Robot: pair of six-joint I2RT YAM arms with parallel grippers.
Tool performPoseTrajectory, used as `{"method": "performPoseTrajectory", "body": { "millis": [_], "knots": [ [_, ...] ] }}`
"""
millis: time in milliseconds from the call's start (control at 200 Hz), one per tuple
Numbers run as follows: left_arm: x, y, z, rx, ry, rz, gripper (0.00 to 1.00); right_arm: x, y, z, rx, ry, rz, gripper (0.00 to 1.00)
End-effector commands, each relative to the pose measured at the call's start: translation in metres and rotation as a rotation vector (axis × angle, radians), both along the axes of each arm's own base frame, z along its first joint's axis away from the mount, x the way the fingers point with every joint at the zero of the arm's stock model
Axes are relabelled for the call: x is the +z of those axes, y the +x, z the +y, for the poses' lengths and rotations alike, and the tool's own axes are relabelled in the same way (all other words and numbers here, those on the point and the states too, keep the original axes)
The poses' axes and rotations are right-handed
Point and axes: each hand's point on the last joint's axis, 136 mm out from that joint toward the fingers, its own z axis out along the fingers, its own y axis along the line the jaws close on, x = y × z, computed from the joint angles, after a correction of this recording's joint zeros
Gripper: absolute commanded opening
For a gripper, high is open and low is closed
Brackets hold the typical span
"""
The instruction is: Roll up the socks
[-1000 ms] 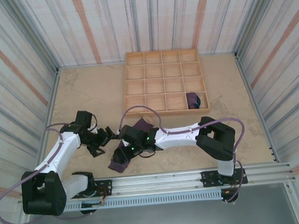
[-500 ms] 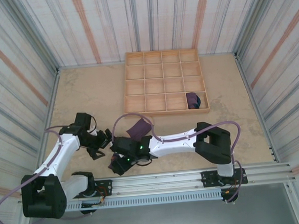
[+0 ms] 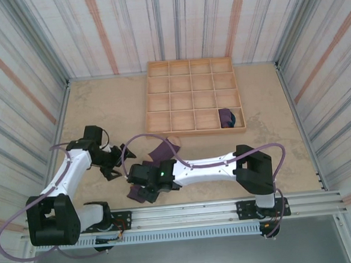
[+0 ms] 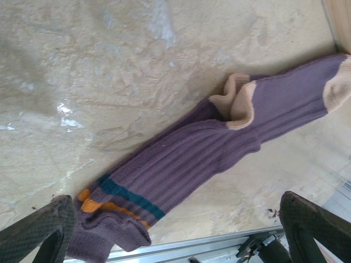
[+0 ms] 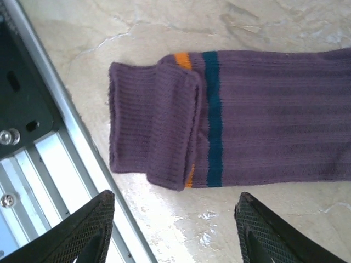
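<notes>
The socks (image 4: 219, 148) lie flat and overlapped in a diagonal strip on the table, purple with a peach heel and toe towards the far end. The near end (image 5: 156, 129) is folded back once over orange and teal bands. My right gripper (image 5: 181, 235) hovers open just short of that folded end, with nothing between its fingers (image 5: 82, 230). It sits over the strip's near end (image 3: 139, 193) in the top view. My left gripper (image 4: 175, 233) is wide open beside the strip, to its left (image 3: 117, 165), holding nothing. A rolled purple bundle (image 3: 226, 117) sits in the wooden tray.
The wooden compartment tray (image 3: 191, 97) stands at the back centre, with the bundle in its near right cell. The metal base rail (image 5: 38, 164) runs close beside the folded sock end. Striped walls enclose the table on three sides.
My right gripper has slid down the sock strip to its near end by the rail, and its jaws have narrowed. The left gripper has hardly moved.
</notes>
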Motion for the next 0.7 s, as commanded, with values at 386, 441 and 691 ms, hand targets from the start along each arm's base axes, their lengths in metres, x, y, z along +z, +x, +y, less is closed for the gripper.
{"method": "performPoseTrajectory", "body": {
  "millis": [386,441,691],
  "knots": [
    [0.008,-0.002,0.001,-0.016,-0.024,-0.008,0.99,-0.029,-0.037,0.029,0.1,-0.04,-0.029,0.46],
    [0.008,-0.002,0.0,-0.017,-0.025,-0.007,0.99,-0.03,-0.036,0.032,0.1,-0.036,-0.029,0.43],
    [0.009,0.002,0.001,-0.014,-0.026,-0.015,0.98,-0.038,-0.034,0.041,0.109,-0.047,-0.03,0.39]
  ]
}}
